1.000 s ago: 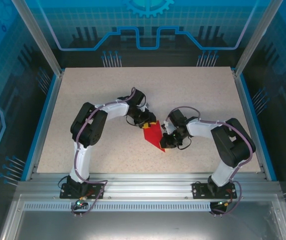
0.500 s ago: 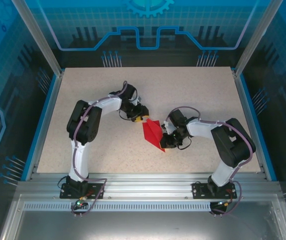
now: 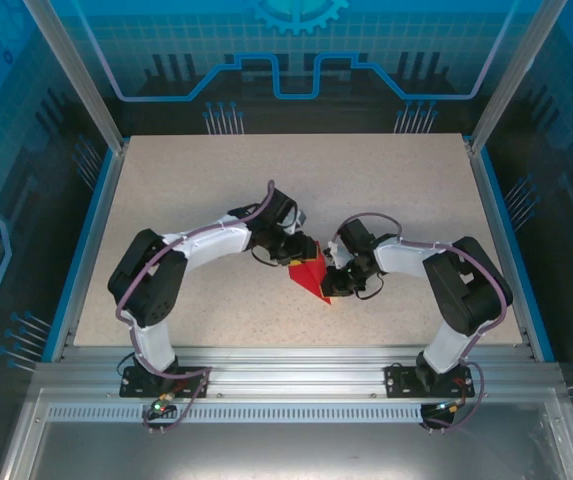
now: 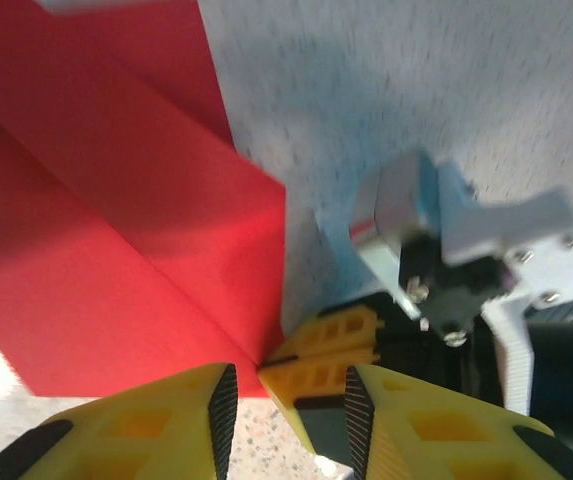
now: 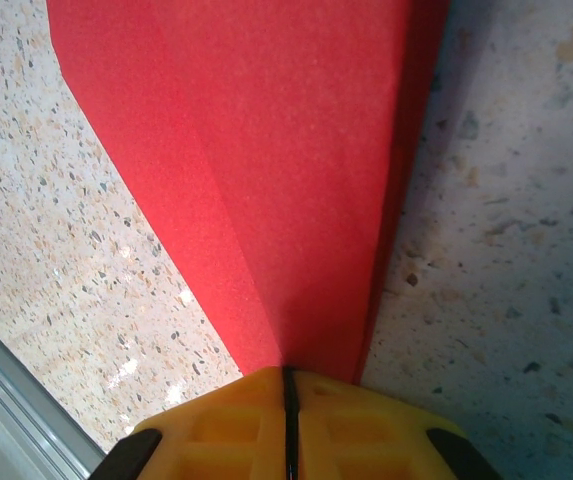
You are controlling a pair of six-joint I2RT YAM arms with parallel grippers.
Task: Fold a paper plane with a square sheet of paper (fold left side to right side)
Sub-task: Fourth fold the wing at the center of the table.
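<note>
The square sheet of paper (image 3: pixel 309 276) is bright red and folded into a creased pointed shape, lying at mid-table. My right gripper (image 3: pixel 330 290) is at the sheet's right lower edge. In the right wrist view that gripper (image 5: pixel 288 390) is shut on the red sheet (image 5: pixel 266 170), which fans away from the fingertips with a crease down it. My left gripper (image 3: pixel 301 252) sits over the sheet's upper end. In the left wrist view the left gripper (image 4: pixel 288 410) stands open, the red sheet (image 4: pixel 116 230) just ahead, and the right gripper's yellow fingertips (image 4: pixel 331 350) pinch its corner.
The speckled table (image 3: pixel 196 180) has blue rails along both sides and a metal rail at the near edge. Both arms bend inward and nearly touch at the centre. The right wrist's grey housing (image 4: pixel 486 250) is close to my left fingers.
The left arm swung away to the left, then came back right to the paper's upper end. The red shape now looks shorter. The right gripper kept its hold in place.
</note>
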